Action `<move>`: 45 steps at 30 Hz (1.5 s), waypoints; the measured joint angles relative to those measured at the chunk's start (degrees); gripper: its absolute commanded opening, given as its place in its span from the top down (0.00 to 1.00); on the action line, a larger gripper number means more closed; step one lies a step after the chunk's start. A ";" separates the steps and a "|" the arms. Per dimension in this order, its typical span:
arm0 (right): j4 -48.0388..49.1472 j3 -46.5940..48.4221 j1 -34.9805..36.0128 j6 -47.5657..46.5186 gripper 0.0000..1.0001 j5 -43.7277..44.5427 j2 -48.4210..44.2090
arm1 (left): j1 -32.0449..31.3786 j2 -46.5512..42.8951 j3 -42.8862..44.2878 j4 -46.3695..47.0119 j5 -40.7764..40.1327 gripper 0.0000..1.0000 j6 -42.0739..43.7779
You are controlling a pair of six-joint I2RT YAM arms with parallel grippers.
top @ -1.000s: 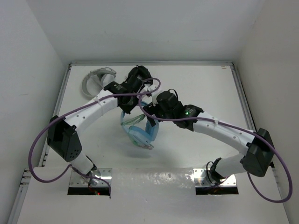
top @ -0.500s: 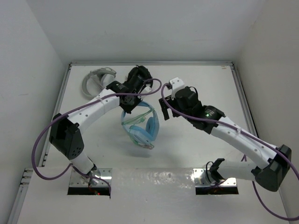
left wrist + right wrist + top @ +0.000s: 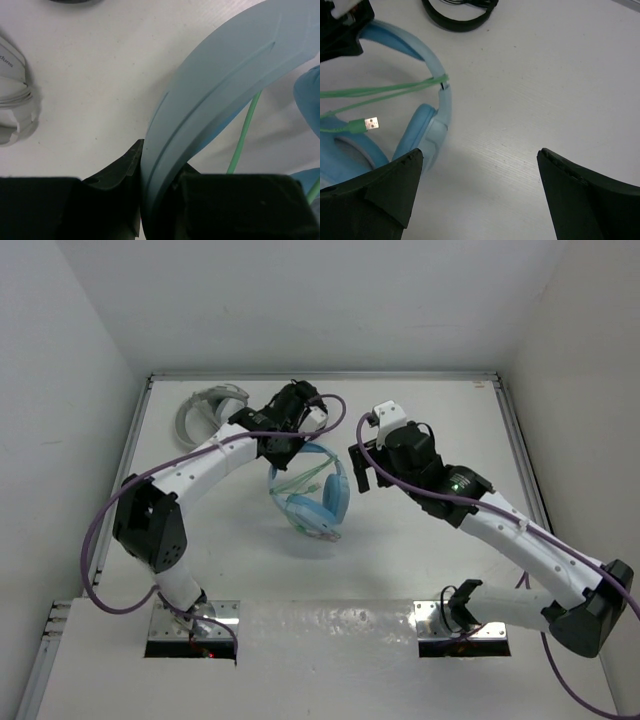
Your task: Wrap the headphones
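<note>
Your left gripper [image 3: 159, 162] is closed tight on the blue plastic headband [image 3: 225, 75] of the light blue over-ear headphones [image 3: 315, 495]. The left wrist view shows that grip up close; the right wrist and overhead views show it too. The overhead view places the headphones mid-way across the white table [image 3: 440, 410], between your two wrists, headband toward the far side and padded cups nearer the bases.

Your right gripper [image 3: 479, 170] has its fingers spread wide with nothing between them, over bare table just right of the headphones. Its camera shows the thin green cable [image 3: 385, 90] running in several strands to the headband, and the silver USB plug [image 3: 370, 122] beside one cup. It also catches a black headphone band [image 3: 460, 12] at its top edge. The grey-white headphones [image 3: 205, 405] lie at the far left, well apart
</note>
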 measured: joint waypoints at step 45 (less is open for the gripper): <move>1.88 2.05 -5.49 -1.46 0.04 -14.95 4.59 | 14.88 -16.50 -33.24 16.96 24.96 1.00 15.21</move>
